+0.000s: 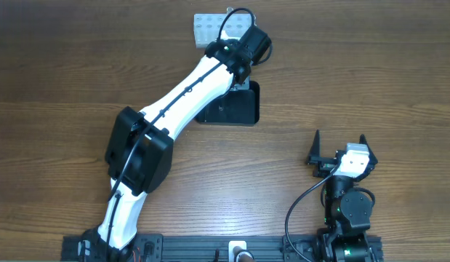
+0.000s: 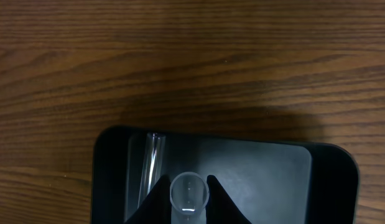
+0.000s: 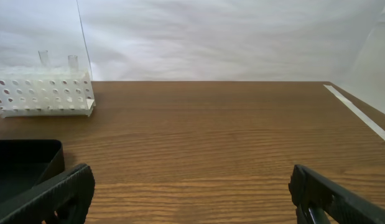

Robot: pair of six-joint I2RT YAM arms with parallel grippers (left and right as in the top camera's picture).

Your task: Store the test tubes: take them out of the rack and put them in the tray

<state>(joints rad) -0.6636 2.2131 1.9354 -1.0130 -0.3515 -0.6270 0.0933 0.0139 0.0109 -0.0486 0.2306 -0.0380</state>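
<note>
Over the brown wooden worktop [image 1: 355, 73], a clear test tube [image 2: 190, 202] is clamped in my left pincer [image 2: 188, 183], above the black plastic tray [image 2: 323, 180] where a second clear tube [image 2: 153, 155] lies. The white perforated rack [image 3: 43, 96] stands beyond. My right pincer [image 3: 192, 190] is spread apart, well away.

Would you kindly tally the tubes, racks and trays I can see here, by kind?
Tubes: 4 (2 in rack, 1 in tray, 1 held)
Rack: 1
Tray: 1
Total: 6
</note>
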